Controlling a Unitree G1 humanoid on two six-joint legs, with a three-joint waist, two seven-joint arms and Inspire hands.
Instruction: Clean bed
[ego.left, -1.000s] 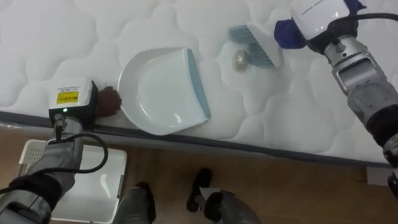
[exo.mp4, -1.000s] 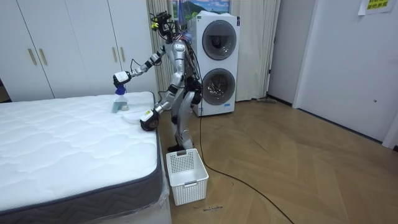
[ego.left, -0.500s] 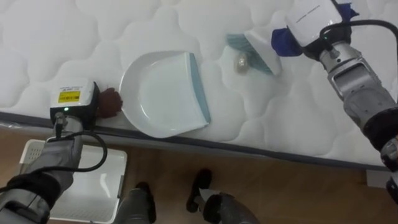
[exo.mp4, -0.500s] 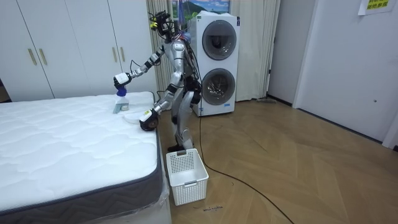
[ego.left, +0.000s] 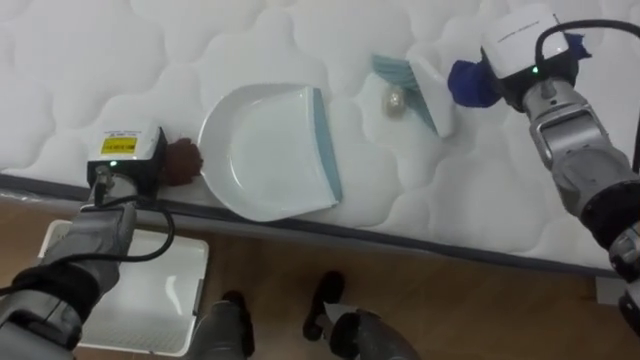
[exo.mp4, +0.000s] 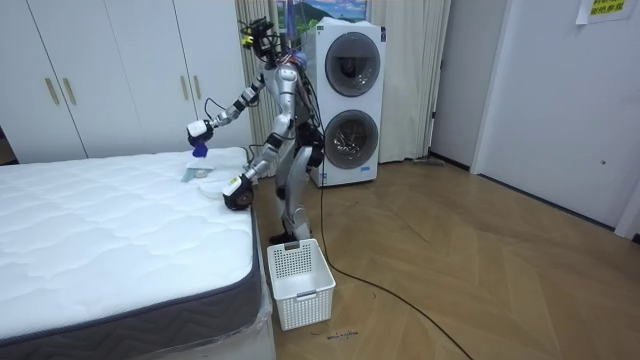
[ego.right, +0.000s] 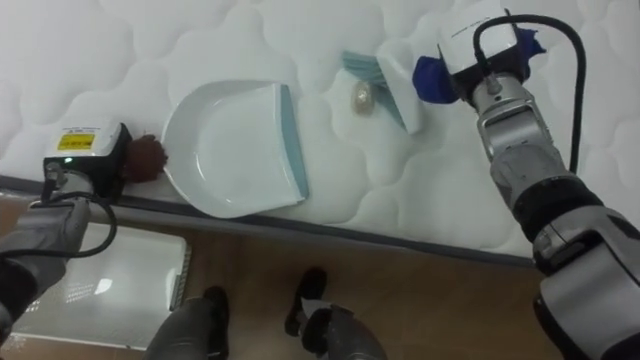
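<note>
Brush (ego.left: 422, 85), clasped in right hand (ego.left: 468, 82), leaned by ball (ego.left: 396, 99) near dustpan (ego.left: 265, 150) on bed (ego.left: 100, 60); grip of left hand (ego.left: 180, 162) untellable; yellow wrist label (ego.left: 118, 146) illegible.

Light's good on my end. The bed (ego.left: 70, 60) is lit bright and even from above, so white that the quilting only reads by the soft grey shading in its dimples. The dustpan (ego.left: 255, 150) has a faint sheen, no hard glare. The bottom of the head views goes dimmer over the wood floor (ego.left: 470, 300). The room view is evenly lit, with a pale sheen on the floor at lower right.
</note>
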